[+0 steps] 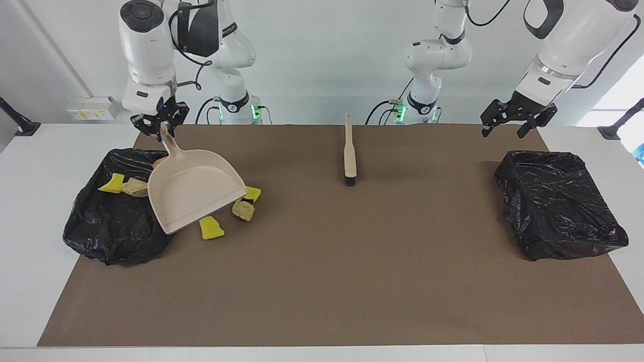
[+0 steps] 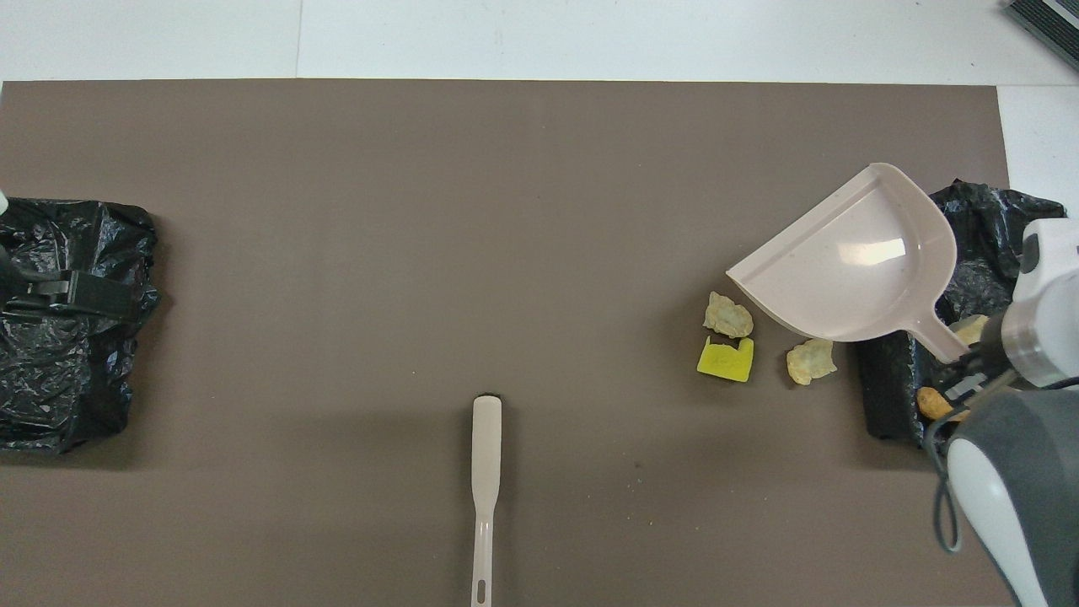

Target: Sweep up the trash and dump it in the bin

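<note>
Dustpan hangs over the scraps, brush lies mid-worktop.
My right fingers (image 1: 162,126) grip the dustpan (image 1: 193,193) handle; scraps (image 1: 243,210) lie beside the bin (image 1: 108,229); left fingers (image 1: 518,119), wide open, hover nearer the brush (image 1: 349,153).

The light is bright and even, and both views are sharp. In the facing view, daylight washes out the window (image 1: 616,103). The dustpan (image 2: 851,261) carries a small white glare patch. Soft shadows lie on the brown mat (image 1: 352,261).
</note>
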### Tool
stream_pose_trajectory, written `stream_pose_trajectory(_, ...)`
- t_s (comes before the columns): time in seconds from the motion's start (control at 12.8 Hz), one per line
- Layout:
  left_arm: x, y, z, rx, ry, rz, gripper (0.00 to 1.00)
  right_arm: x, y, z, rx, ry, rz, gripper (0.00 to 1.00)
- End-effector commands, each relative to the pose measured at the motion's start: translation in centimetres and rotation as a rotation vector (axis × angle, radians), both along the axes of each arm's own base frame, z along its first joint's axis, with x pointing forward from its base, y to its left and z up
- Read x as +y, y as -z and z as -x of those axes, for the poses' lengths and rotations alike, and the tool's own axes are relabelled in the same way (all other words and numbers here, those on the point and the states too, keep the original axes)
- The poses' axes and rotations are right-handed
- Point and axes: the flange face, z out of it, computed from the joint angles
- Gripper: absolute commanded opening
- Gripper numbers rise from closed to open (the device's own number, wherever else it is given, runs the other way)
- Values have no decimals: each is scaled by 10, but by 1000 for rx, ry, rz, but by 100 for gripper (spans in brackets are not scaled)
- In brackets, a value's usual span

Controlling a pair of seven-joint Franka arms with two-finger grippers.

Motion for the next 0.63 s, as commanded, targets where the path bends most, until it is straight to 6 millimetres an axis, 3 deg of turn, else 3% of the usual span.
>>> stream_pose_trajectory(0.0,5,-1,-4,6,9,-16,100,47,11,-21,-34,216,-80,0)
stream_pose_trajectory(0.24,1,-17,1,-24,4,-17,100,112,24,-41,-45,325,-135,0)
stream_pose_trajectory(0.55,1,-29,8,-34,11,-25,100,229,61,-48,-64,481,-183,0)
